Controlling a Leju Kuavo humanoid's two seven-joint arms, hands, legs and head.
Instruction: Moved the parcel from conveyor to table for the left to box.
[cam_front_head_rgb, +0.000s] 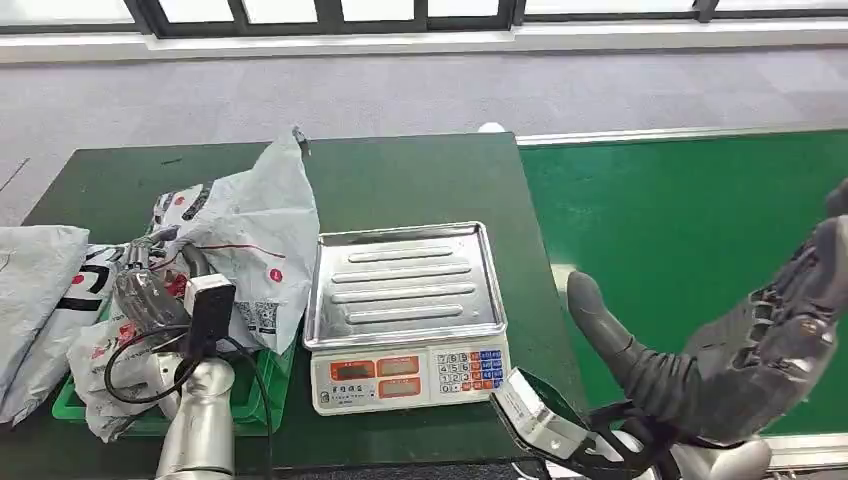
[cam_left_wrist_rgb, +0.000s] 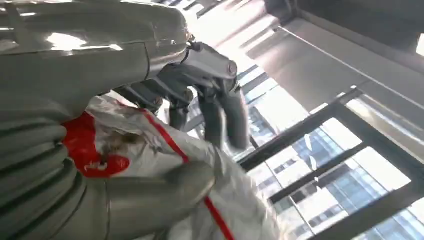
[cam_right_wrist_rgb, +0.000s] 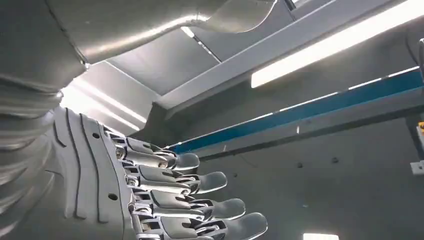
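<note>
a: our left hand (cam_front_head_rgb: 150, 295) grips the parcel (cam_front_head_rgb: 255, 235), a grey poly bag with red print. the bag stands up from the hand, its top corner high over the table (cam_front_head_rgb: 400, 170). below it sits the green box (cam_front_head_rgb: 262, 395), already holding other bags (cam_front_head_rgb: 40, 290).

b: confirmed from the left wrist: thumb (cam_left_wrist_rgb: 155, 200) and dark fingers (cam_left_wrist_rgb: 225, 115) pinch the bag's film between them. so the parcel is off the conveyor (cam_front_head_rgb: 680, 230) and in the left hand, above the box edge.

a: right hand (cam_front_head_rgb: 760, 330)?

b: released, holding nothing. palm up over the conveyor's near edge, fingers (cam_right_wrist_rgb: 200, 200) straight and apart.

a: risks from here. the grip is on loose film, not on the contents, so we judge the bag could slide out if the wrist tips.

b: also, the bag's right side hangs just beside the scale (cam_front_head_rgb: 405, 310). if we let go here, it could drape over the steel tray instead of dropping into the box.

a: and the box looks full on its left. a release there may leave the parcel perched on the pile, then spilling onto the table.

b: we can't tell the weight of the contents.
</note>
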